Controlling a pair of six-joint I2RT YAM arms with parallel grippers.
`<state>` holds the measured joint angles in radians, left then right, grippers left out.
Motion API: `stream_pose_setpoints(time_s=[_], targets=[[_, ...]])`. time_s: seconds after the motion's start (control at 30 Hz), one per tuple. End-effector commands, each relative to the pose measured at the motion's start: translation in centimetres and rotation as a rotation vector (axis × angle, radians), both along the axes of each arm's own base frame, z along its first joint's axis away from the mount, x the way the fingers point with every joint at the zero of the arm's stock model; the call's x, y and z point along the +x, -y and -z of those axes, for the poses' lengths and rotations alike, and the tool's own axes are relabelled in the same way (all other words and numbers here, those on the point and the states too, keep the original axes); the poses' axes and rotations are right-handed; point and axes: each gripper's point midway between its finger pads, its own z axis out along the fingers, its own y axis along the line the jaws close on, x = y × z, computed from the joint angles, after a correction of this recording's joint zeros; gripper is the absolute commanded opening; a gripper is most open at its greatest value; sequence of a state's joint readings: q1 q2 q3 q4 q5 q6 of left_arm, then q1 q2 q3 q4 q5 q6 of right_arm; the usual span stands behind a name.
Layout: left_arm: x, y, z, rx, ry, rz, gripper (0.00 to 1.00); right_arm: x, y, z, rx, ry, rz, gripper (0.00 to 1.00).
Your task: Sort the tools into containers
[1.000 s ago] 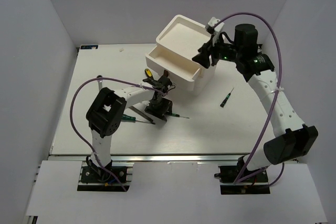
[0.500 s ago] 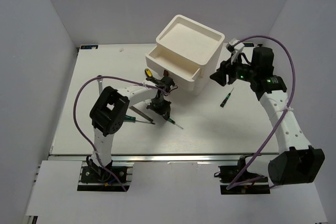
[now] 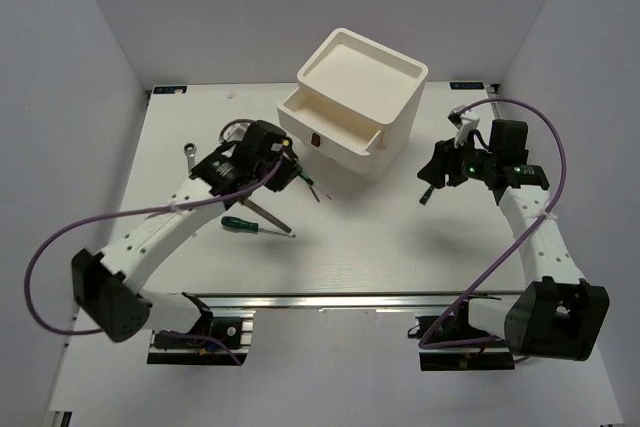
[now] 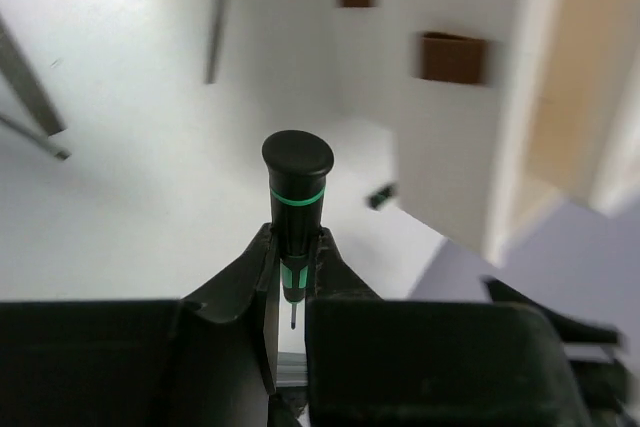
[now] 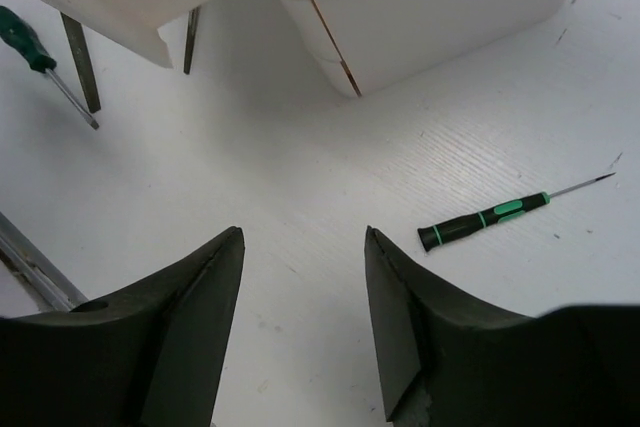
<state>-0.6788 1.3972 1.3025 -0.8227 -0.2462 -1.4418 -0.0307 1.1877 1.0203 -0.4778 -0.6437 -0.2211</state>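
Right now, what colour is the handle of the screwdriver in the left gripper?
The screwdriver handle is black with green bands; the left wrist view shows it best.

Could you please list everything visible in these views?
white square plastic drawer box: one, white, back centre, top drawer pulled out.
thin green-and-black screwdriver: two, green-black, one in the left pincer, one lying right of the box.
green-handled screwdriver: one, green, front left of the box.
flat grey metal bar: one, grey, beside that.
small grey wrench: one, grey, far left.
white table: one, white, under all.
left pincer: one, black, shut on a screwdriver.
right pincer: one, black, open, empty.
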Motion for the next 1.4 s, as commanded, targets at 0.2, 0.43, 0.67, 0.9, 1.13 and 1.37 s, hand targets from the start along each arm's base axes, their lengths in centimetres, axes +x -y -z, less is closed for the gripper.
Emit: stream_pose_setpoints(time_s=[0.2,0.43,0.67,0.9,1.13,1.37], targets=[[5.3,1.5,-10.0,0.001,0.443,0.086,0.00,0.4,1.1,5.0,-0.034,-0.143,0.069,0.34],[10.8,4.4,-13.5,0.058,0.572,0.088,0.00,-0.4,1.6,7.6,-0.055,-0.219,0.095,0.38],[13.3,5.0,-11.7,0.025,0.542,0.036,0.04,-1.5,2.1,9.2,-0.083,-0.229,0.125,0.50],[14.4,5.8,-9.8,-0.051,0.511,0.048,0.43,0.3,4.0,10.7,-0.103,-0.281,0.312,0.62],[14.3,5.4,-10.3,-0.060,0.516,0.056,0.66,2.6,4.6,12.2,-0.042,-0.385,0.485,0.60],[11.9,3.4,-13.1,-0.042,0.639,0.095,0.69,6.6,5.9,13.7,-0.063,-0.403,0.646,0.56]])
